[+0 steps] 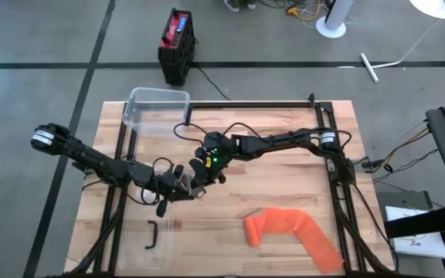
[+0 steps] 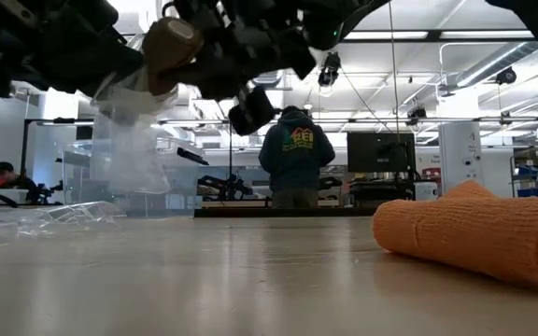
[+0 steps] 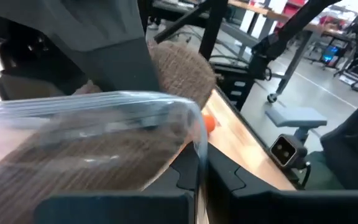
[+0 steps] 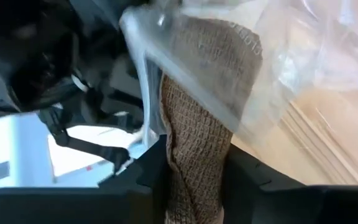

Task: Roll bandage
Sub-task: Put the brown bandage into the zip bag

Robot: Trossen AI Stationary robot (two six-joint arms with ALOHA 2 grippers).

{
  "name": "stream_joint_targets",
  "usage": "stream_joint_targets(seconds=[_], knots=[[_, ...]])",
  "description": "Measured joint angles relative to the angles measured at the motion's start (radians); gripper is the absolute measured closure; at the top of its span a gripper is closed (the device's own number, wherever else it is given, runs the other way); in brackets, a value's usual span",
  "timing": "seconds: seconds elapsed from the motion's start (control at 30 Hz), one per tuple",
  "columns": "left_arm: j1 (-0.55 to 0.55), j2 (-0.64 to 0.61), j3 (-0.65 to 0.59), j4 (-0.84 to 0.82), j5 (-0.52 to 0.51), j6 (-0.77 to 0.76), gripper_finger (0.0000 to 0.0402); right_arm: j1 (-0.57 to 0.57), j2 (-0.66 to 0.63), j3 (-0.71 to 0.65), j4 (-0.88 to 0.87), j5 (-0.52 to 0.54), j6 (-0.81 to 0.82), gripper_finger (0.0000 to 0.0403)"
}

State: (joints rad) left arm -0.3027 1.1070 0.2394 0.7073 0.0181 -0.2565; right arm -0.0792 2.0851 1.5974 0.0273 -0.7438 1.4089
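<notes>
A brown bandage (image 2: 171,42) (image 4: 197,124) is held above the table's middle, partly inside a clear plastic bag (image 2: 129,140) that hangs below it. My left gripper (image 1: 178,184) (image 3: 201,193), reaching in from the left, is shut on the bag. My right gripper (image 1: 201,171) (image 4: 194,196), reaching in from the right, is opening around the brown bandage. An orange bandage (image 1: 292,232) (image 2: 474,233) lies loosely spread on the table at the near right, and neither gripper touches it. My left gripper pinches the bag's clear edge (image 3: 199,155) between its shut fingers, coming about level from the table's left. The bag is clear of the table and hangs slack. My right gripper has the brown bandage's bare end (image 4: 194,168) between its two fingers, coming from the table's right and slanting a little downward. The bandage's other end (image 4: 216,50) sits under the bag's plastic. The bandage is lifted clear of the table.
A clear plastic bin (image 1: 157,108) stands at the far left. Clear plastic (image 1: 149,239) with a small black piece (image 1: 151,234) lies at the near left. A black frame (image 1: 331,162) runs along the table's edges. A person (image 2: 295,159) stands beyond the far edge.
</notes>
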Motion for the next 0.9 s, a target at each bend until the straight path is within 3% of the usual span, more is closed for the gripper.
stream_joint_targets(seconds=[0.6, 0.9], knots=[[0.001, -0.001, -0.001, -0.09, -0.009, -0.015, 0.0401, -0.007, -0.007, 0.0, -0.057, -0.083, 0.005, 0.0134], [0.001, 0.0, -0.001, -0.089, -0.01, -0.015, 0.0401, -0.024, -0.001, 0.0, -0.082, -0.147, 0.011, 0.0101]])
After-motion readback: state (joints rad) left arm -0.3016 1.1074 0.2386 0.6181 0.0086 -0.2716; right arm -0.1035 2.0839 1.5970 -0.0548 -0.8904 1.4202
